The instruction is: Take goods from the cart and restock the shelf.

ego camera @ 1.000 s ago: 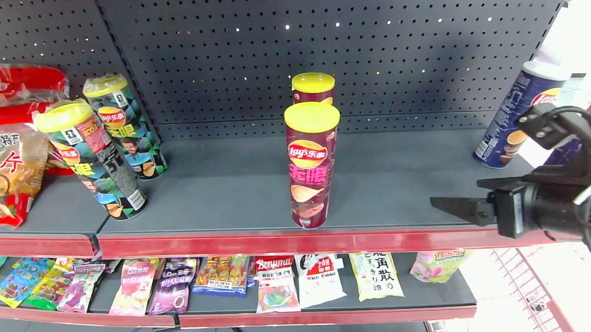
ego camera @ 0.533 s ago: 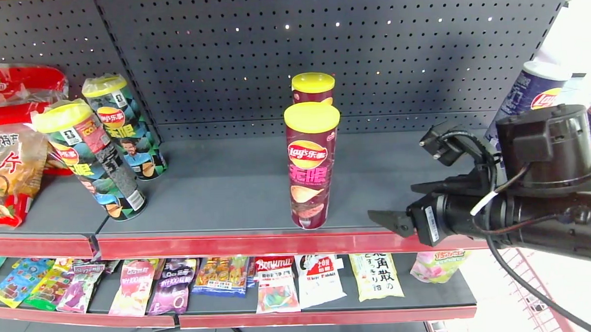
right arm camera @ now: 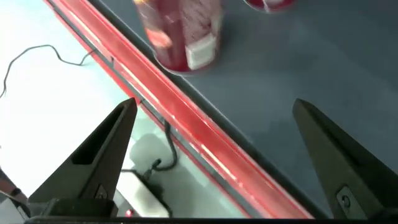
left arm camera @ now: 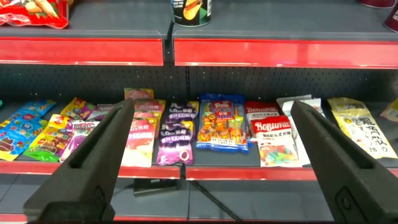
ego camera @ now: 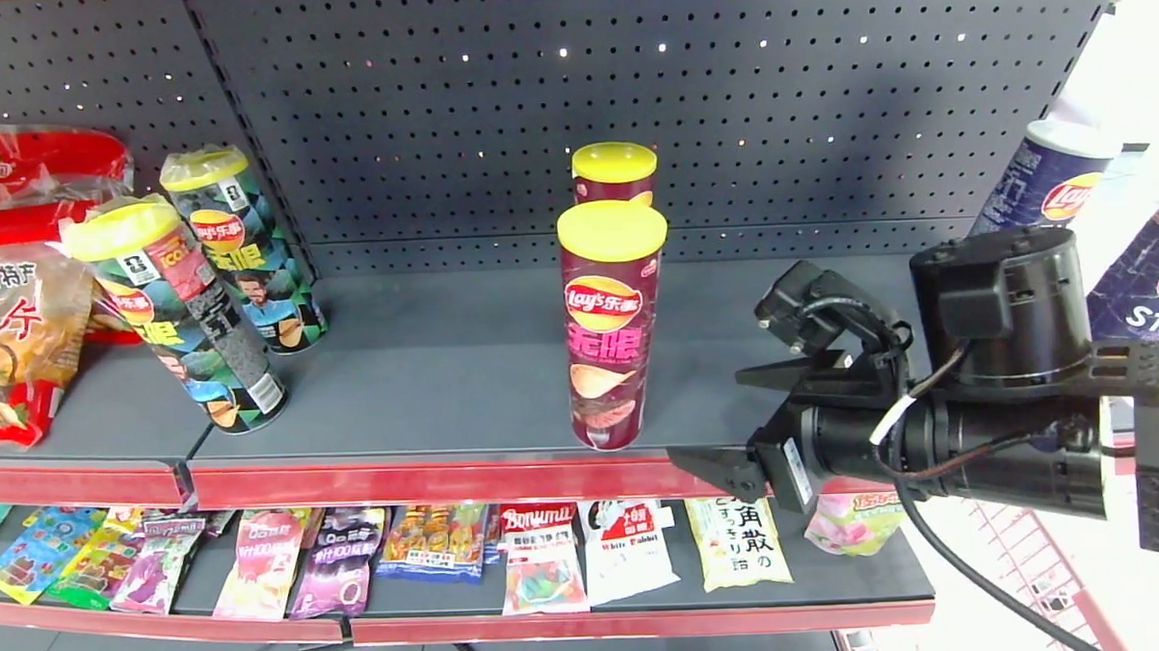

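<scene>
In the head view, your right pincer (ego camera: 713, 415) sits at the right, level with the red front lip of the upper shelf (ego camera: 446, 369). Its fingers are spread wide with nothing between them. The maroon chip can (ego camera: 614, 334) stands upright at mid-shelf near the front edge, close to the pincer tips but apart from them. A second maroon can (ego camera: 616, 170) stands behind it by the back wall. Two teal cans (ego camera: 179, 311) stand on the shelf's left part, and blue cans (ego camera: 1052, 179) are at the far right.

In the left wrist view, your left pincer (left arm camera: 205, 155) is wide and empty, facing the lower shelf (left arm camera: 280, 173), where snack packets (left arm camera: 217, 124) lie in a row.

In the right wrist view, the right pincer's wide fingers frame the shelf's red lip, and the blurred base of the maroon chip can (right arm camera: 183, 34) stands just beyond it, untouched.
</scene>
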